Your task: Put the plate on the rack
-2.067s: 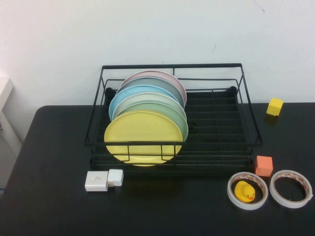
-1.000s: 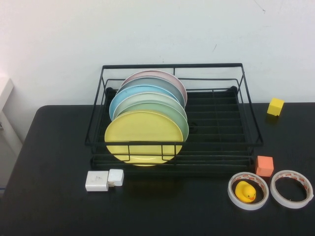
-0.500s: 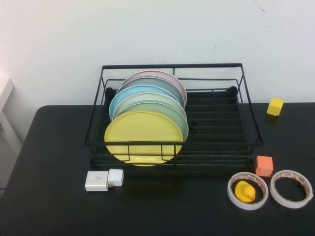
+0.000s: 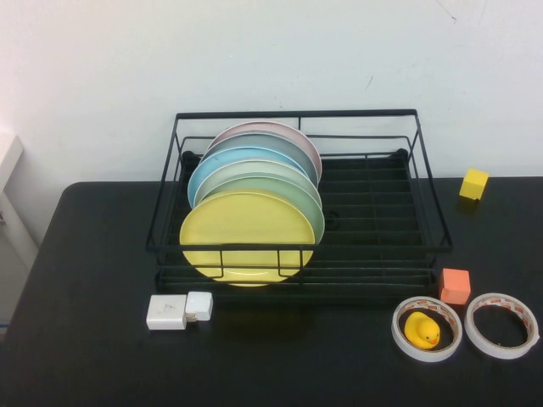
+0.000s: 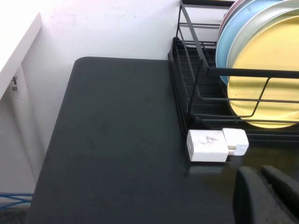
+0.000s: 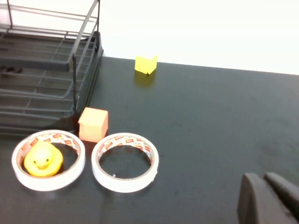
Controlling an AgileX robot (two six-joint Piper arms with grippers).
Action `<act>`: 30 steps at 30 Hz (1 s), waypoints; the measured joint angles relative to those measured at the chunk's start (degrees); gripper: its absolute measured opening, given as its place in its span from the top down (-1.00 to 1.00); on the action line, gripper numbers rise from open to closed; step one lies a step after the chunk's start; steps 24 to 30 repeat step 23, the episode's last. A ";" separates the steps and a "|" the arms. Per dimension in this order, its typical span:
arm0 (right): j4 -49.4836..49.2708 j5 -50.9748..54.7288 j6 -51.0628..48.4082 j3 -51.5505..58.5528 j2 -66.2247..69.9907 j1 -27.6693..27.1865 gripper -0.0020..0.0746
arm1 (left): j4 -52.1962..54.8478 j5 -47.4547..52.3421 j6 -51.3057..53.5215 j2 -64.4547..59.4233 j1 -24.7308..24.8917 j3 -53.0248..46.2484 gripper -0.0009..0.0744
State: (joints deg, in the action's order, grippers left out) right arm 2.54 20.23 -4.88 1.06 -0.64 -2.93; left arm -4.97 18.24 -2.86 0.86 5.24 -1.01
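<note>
Resting unchanged since earlier, the plate (image 4: 246,236) stands frontmost in the rack (image 4: 428,208); task looks done. Left gripper (image 5: 269,196) and right gripper (image 6: 268,198) idle above the table, fingers together.

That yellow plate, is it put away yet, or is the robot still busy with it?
Looks done: the round yellow plate stands on edge in the black wire rack, frontmost. Nothing is in hand: the left gripper and right gripper hang over the table near them, holding nothing. Nothing seems left.
</note>
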 joint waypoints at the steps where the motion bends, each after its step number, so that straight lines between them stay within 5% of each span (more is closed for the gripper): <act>1: 0.00 0.09 0.57 0.00 0.00 0.00 0.95 | 0.00 0.00 -0.11 0.00 0.00 0.00 0.98; 30: 0.56 0.45 1.75 -0.10 0.00 0.00 0.95 | 0.00 0.00 -0.34 0.00 0.00 0.00 0.98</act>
